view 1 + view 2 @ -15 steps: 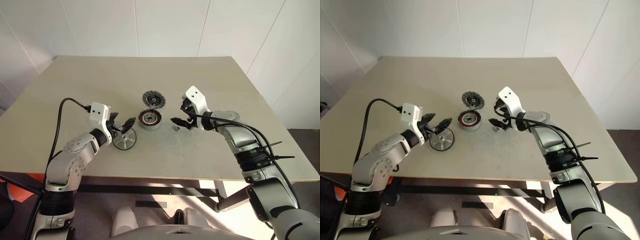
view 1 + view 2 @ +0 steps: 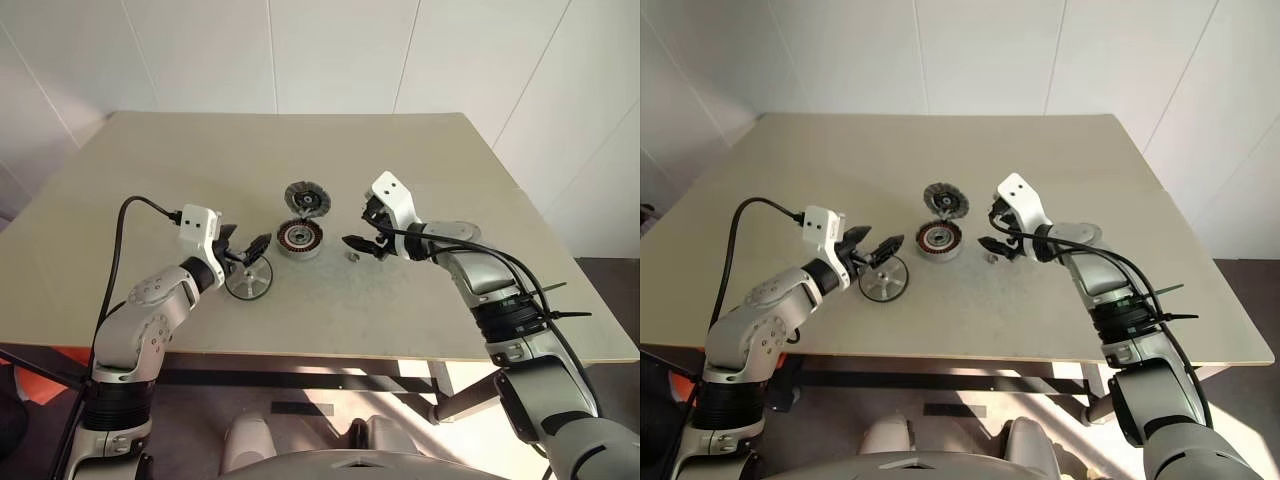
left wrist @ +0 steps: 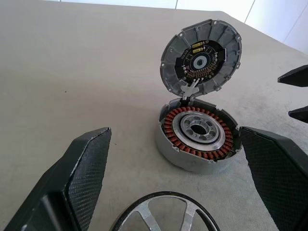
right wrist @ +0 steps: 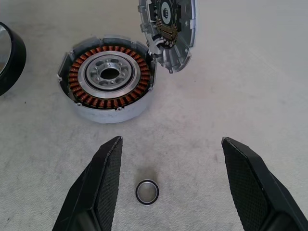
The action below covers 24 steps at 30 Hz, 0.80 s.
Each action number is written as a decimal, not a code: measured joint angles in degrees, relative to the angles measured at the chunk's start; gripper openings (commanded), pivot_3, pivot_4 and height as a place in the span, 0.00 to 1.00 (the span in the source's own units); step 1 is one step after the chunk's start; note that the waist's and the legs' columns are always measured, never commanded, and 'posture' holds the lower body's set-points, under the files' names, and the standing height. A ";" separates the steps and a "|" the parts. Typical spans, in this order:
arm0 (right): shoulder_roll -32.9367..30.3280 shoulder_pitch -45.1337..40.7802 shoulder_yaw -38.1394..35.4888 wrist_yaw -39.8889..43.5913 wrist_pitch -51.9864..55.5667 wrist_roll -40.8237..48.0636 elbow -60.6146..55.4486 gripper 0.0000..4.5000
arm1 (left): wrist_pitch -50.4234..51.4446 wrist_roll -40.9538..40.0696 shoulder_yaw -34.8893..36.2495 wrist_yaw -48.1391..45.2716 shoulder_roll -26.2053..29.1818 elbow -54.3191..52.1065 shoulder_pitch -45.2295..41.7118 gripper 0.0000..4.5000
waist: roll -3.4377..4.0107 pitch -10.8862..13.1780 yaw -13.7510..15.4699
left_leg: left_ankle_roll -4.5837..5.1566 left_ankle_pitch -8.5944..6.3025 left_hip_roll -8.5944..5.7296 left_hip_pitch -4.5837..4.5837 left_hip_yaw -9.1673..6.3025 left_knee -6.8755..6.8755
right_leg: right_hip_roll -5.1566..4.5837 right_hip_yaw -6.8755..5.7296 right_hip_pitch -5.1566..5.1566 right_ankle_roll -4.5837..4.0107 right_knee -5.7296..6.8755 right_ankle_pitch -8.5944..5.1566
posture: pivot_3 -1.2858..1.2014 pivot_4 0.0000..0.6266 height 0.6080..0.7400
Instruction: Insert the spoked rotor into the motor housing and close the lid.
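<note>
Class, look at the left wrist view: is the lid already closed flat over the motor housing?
No. The lid stands tilted open behind the motor housing, leaving the copper windings uncovered.

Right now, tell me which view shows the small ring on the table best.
The right wrist view: the small ring lies flat on the table, sharply outlined between the open fingers of the right gripper, apart from the motor housing. In the head views it is only a tiny speck beneath that gripper.
</note>
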 measured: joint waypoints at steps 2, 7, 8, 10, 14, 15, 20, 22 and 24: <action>0.17 0.00 0.00 -0.18 -0.05 0.00 0.00 0.82 | 0.05 -0.01 0.04 0.08 0.00 0.00 0.00 1.00 | 0.00 0.00 0.00 | 0.00 0.00 0.00 0.00 0.00 0.00 | 0.00 0.00 0.00 0.00 0.00 0.00 | 0.52 0.00 1.00; 0.28 0.00 0.00 -0.65 -0.16 0.00 0.00 0.82 | 0.47 -0.03 0.05 0.33 0.01 -0.01 -0.02 1.00 | 0.00 0.00 0.00 | 0.00 0.00 0.00 0.00 0.00 0.00 | 0.00 0.00 0.00 0.00 0.00 0.00 | 0.52 0.00 1.00; 0.27 0.00 0.00 -0.66 -0.24 0.00 0.00 0.82 | 0.52 -0.03 0.05 0.35 0.02 -0.01 -0.03 1.00 | 0.00 0.00 0.00 | 0.00 0.00 0.00 0.00 0.00 0.00 | 0.00 0.00 0.00 0.00 0.00 0.00 | 0.52 0.00 1.00; 0.27 0.00 0.00 -0.66 -0.44 0.00 0.00 0.82 | 0.58 -0.04 0.05 0.46 0.09 -0.02 -0.03 1.00 | 0.00 0.00 0.00 | 0.00 0.00 0.00 0.00 0.00 0.00 | 0.00 0.00 0.00 0.00 0.00 0.00 | 0.52 0.00 1.00; 0.07 0.00 0.00 -0.34 -0.99 0.00 0.00 0.82 | 0.88 -0.07 0.05 0.50 0.21 -0.08 -0.12 1.00 | 0.00 0.00 0.00 | 0.00 0.00 0.00 0.00 0.00 0.00 | 0.00 0.00 0.00 0.00 0.00 0.00 | 0.52 0.00 1.00; 0.04 0.00 0.00 -0.30 -1.17 0.00 0.00 0.82 | 0.90 -0.07 0.05 0.51 0.21 -0.08 -0.21 1.00 | 0.00 0.00 0.00 | 0.00 0.00 0.00 0.00 0.00 0.00 | 0.00 0.00 0.00 0.00 0.00 0.00 | 0.52 0.00 1.00; -0.85 0.31 1.52 0.27 -1.54 -1.42 0.00 0.82 | 0.97 -0.07 0.05 0.58 0.10 -0.15 -0.55 1.00 | 0.00 0.00 0.01 | 0.00 0.00 0.00 -0.01 0.00 0.00 | 0.00 0.00 0.00 0.00 0.00 0.00 | 0.52 0.00 1.00; -1.40 1.24 2.48 0.21 -1.87 -2.71 0.24 0.82 | 0.98 -0.06 0.05 0.62 0.09 -0.17 -0.48 1.00 | 0.00 0.00 0.08 | 0.00 0.00 0.00 -0.01 0.00 0.00 | 0.00 -0.01 0.00 0.00 -0.02 0.00 | 0.52 0.00 1.00; -1.37 2.11 2.84 -0.07 -1.85 -3.56 0.92 0.82 | 0.99 -0.06 0.02 0.68 -0.03 -0.17 -0.48 1.00 | 0.00 0.00 0.05 | 0.00 0.00 0.00 -0.02 0.00 0.00 | 0.00 0.00 0.00 0.00 -0.02 0.00 | 0.52 0.00 1.00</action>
